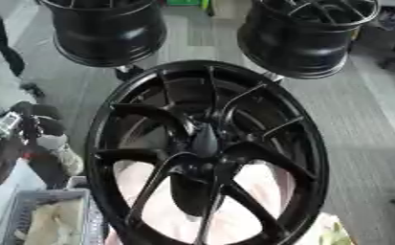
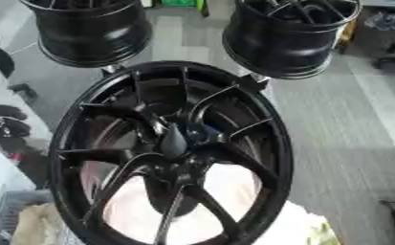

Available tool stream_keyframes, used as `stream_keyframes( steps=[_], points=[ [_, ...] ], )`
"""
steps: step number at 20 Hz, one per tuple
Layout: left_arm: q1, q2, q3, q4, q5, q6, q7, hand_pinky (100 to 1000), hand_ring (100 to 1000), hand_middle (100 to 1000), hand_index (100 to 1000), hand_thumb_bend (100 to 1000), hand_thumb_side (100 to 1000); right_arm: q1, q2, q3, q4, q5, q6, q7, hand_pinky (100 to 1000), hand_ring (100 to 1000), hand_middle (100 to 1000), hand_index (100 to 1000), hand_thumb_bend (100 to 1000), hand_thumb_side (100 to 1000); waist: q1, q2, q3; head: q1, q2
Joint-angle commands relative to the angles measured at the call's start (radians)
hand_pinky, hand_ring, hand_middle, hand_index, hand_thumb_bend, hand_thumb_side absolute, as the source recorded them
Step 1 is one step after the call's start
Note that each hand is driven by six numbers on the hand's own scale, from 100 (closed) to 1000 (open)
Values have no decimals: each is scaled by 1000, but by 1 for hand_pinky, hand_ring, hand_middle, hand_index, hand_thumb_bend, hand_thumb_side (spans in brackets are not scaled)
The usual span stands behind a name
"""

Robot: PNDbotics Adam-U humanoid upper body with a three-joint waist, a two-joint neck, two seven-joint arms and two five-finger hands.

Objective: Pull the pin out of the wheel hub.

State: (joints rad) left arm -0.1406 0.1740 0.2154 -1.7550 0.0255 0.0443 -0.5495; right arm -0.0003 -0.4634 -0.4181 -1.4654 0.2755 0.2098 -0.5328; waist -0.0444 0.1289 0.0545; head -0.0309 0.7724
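A: Where is the pin to be found?

B: It cannot be made out for certain. A dark tapered piece (image 1: 205, 139) is seen at the centre of the wheel hub (image 1: 207, 153), where the spokes meet; that is judged to be the pin, or its cap. The hub itself is laid flat, face up, and fills the middle of both views.

A: And how are the hands placed?

B: Neither hand can be picked out with confidence. A dark jointed mass (image 1: 29, 129) is seen at the left edge, well apart from the centre, but whether it is a hand, and how its fingers are set, cannot be told. Nothing is seen of the right hand.

A: How should the step be done well, then?

B: The centre piece should be approached straight along its own axis, so that the spokes are not fouled. It should be pinched by its free end and drawn out in line, not levered sideways, since the hub may be rocked by a skewed pull.

A: What else is nearby?

B: Two more black wheels (image 2: 284, 36) are seen beyond, and a grey crate (image 1: 46, 217) at the lower left holds something pale.
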Motion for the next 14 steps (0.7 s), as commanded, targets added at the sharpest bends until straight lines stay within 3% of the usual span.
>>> stream_keyframes(
  steps=[1,14],
  points=[
    [-5,7,6,-13,5,1,2,697,647,640,730,100,885,-11,-2,1,-53,15,-1,-48,624,747,865,891,231,468,0,-10,-2,-3,-2],
    [-4,2,6,-9,0,1,1,697,649,643,733,100,890,-28,95,78,-192,-66,-135,-64,574,696,820,857,162,457,4,-7,7,2,-2]
  ],
)
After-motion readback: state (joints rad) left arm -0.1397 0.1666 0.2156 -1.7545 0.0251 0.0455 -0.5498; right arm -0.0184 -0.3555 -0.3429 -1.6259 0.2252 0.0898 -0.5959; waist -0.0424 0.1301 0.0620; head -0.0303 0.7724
